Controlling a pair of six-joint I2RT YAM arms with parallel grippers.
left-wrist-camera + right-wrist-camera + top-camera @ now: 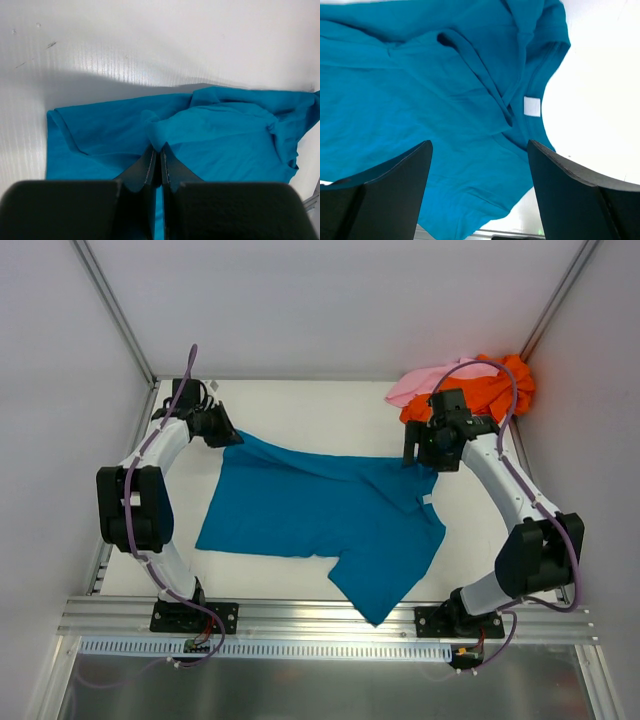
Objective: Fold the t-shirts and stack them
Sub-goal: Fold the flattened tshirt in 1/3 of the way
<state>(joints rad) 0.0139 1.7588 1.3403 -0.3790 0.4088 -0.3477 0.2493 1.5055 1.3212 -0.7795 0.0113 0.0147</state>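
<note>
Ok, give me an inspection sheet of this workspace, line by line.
Surface: white table, faint scuff marks.
Job's things: teal shirt spread unfolded and wrinkled mid-table, one flap reaching the near rail; orange shirt and pink shirt bunched together in the far right corner.
Clutter: nothing seen.
Grippers: left pincer shut on the teal shirt's far left edge; right pincer open above its collar end, holding nothing.
Cables: purple cables loop along both arms.
Surroundings: white walls on three sides.
</note>
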